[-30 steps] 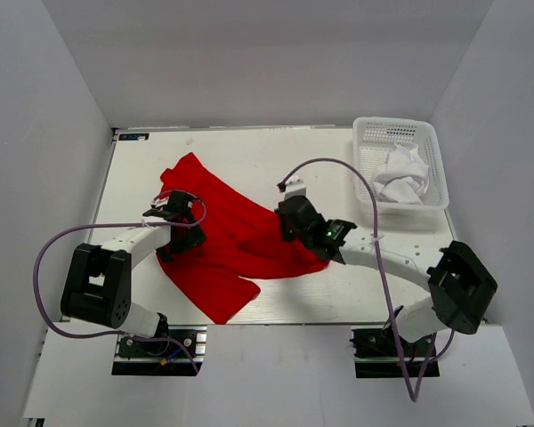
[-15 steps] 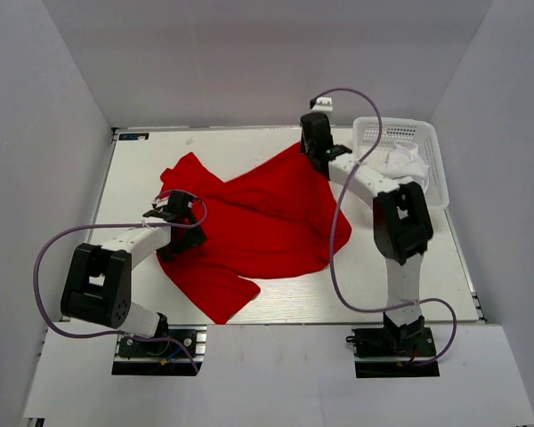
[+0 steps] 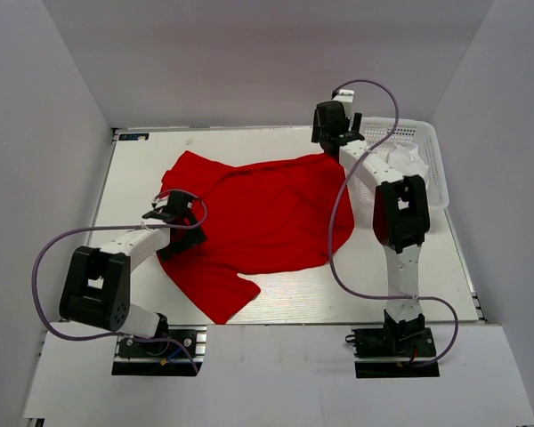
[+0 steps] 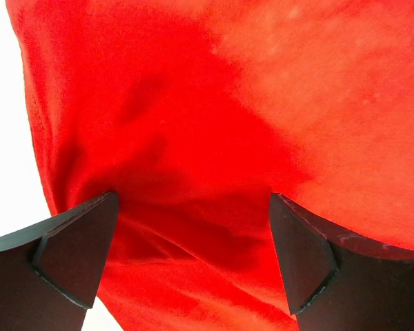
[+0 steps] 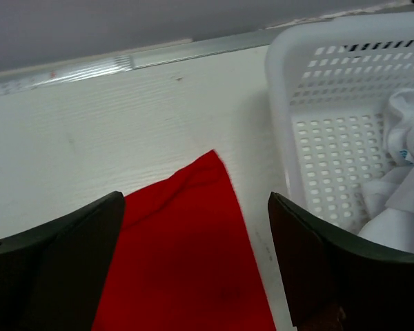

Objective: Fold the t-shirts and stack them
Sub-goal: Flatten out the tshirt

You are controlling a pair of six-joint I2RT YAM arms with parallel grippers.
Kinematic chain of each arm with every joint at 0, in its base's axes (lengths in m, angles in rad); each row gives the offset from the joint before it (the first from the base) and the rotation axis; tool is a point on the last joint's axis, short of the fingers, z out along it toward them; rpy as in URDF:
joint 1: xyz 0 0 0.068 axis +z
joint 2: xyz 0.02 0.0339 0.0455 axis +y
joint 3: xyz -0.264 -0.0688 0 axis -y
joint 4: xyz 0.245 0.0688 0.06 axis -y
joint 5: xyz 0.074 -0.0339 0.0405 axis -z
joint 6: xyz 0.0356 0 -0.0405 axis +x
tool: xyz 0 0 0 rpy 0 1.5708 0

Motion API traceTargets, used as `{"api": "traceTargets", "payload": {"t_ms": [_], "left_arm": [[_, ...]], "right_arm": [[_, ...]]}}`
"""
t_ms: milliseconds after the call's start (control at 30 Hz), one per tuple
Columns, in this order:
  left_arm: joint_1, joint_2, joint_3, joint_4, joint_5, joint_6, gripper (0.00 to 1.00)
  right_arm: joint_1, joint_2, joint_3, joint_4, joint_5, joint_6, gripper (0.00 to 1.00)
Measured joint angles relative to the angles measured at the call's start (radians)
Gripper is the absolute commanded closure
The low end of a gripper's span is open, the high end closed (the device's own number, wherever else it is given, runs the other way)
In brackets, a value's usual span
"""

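Two t-shirts: the red t-shirt [image 3: 267, 213] lies across the middle of the table [image 3: 142, 169], unfolded; the white t-shirt [image 3: 400, 169] sits crumpled in the lattice basket [image 3: 436, 178] at the far right corner.
Red t-shirt lay: mostly opened out. Its far right corner comes to a point on the table just beside the basket, and its near left part is a rumpled flap toward the near edge.
Right pincer [image 5: 196, 200]: jaws spread wide and empty, poised above that far right corner. The long reach suits laying the corner out away from the other arm.
Left pincer [image 4: 193, 200]: jaws spread, nothing pinched, low over the shirt's creased left side. Contact with the cloth cannot be told. It is probably placed there to steady or take up that side.
Step in hand: spreading flat, by the look of it; no fold made, nothing stacked.
Next need: smooth the near left flap before any fold.
Risk: the corner beside the basket could catch on its wall.
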Motion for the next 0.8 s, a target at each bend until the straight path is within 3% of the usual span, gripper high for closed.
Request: {"api": "traceTargets", "payload": {"t_ms": [233, 400, 633, 800], "left_arm": [[0.000, -0.099, 0.013, 0.001, 0.034, 0.000, 0.00], [0.002, -0.095, 0.159, -0.040, 0.009, -0.020, 0.00], [0.020, 0.040, 0.409, -0.039, -0.088, -0.029, 0.00], [0.049, 0.238, 0.527, -0.049, -0.137, -0.023, 0.00]], "right_arm": [[0.092, -0.227, -0.206, 0.042, -0.206, -0.055, 0.10], [0.181, -0.409, -0.476, 0.094, -0.346, -0.018, 0.10], [0.246, -0.444, -0.772, 0.127, -0.480, 0.084, 0.10], [0.248, -0.444, -0.840, 0.132, -0.488, 0.126, 0.10]]}}
